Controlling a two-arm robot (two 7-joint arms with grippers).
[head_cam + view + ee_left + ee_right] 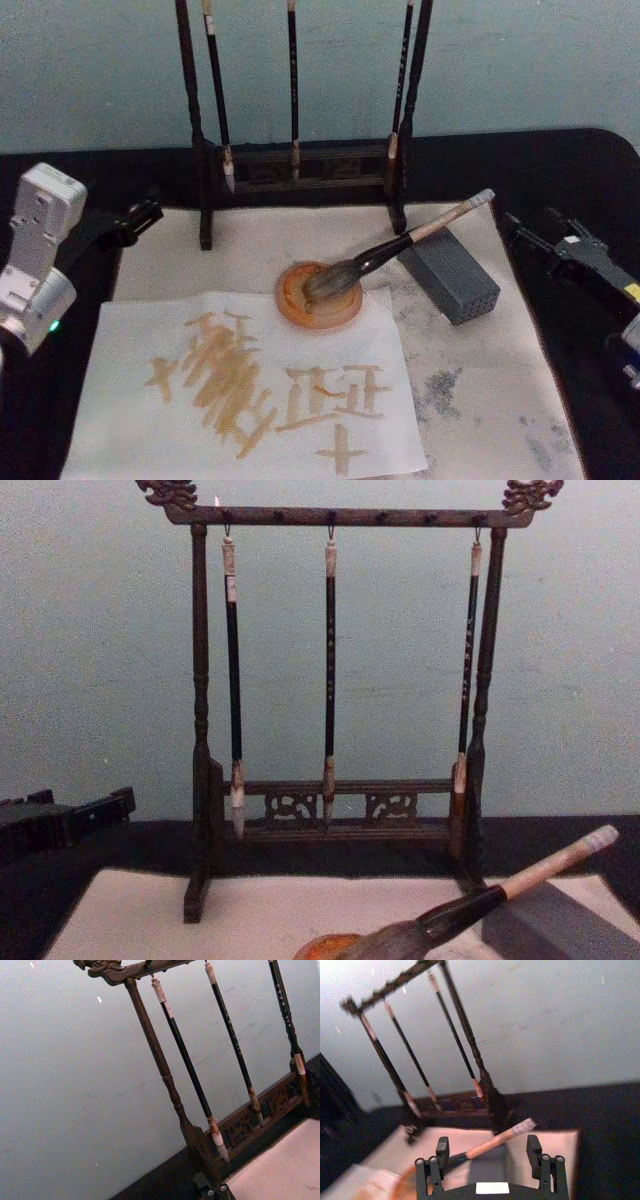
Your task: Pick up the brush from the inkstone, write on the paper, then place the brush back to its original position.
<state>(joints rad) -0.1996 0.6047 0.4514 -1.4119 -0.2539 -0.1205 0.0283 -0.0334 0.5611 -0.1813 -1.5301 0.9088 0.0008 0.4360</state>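
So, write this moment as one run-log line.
thick grey-bristled brush: resting in round orange inkstone, unheld | off-white paper sheet: bears brown strokes | left gripper: idle, far left | right gripper: open, right of brush

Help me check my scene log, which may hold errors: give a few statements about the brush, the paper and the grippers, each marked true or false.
1. The brush lies with its bristles in the round orange inkstone. True.
2. The right gripper is shut on the brush. False: it is open, off to the brush's right and apart from it.
3. The paper is blank. False: it bears tan strokes.
4. The left gripper sits at the table's left, away from the brush. True.
5. Five slim brushes hang from the wooden rack. False: three slim brushes hang there.
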